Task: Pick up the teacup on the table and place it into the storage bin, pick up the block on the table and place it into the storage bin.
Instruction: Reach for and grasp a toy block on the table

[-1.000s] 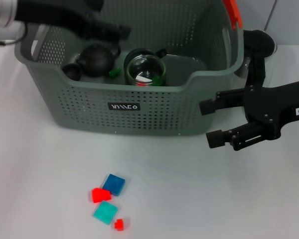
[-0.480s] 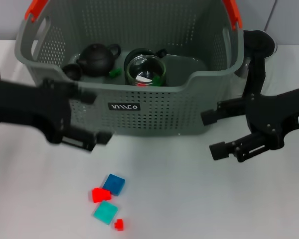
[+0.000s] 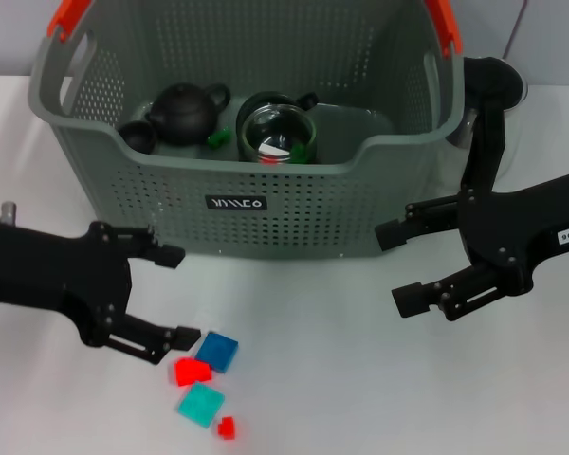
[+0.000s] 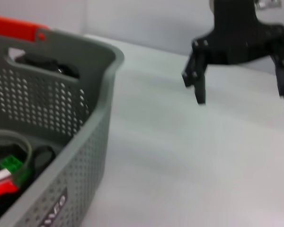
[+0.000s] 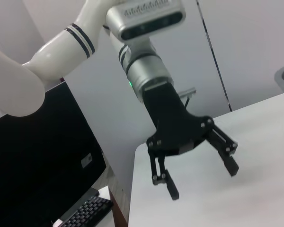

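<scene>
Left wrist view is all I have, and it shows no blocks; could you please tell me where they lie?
Observer: Four lie on the table in front of the storage bin: a blue block, a red block, a teal block and a small red block.
Operator: Thanks. I see the right gripper open over the table; where is the left one?
Observer: The left gripper is open well above the table.
Operator: Is a teacup out on the table?
Observer: None that I can see; a small dark cup sits in the bin beside a dark teapot.
</scene>
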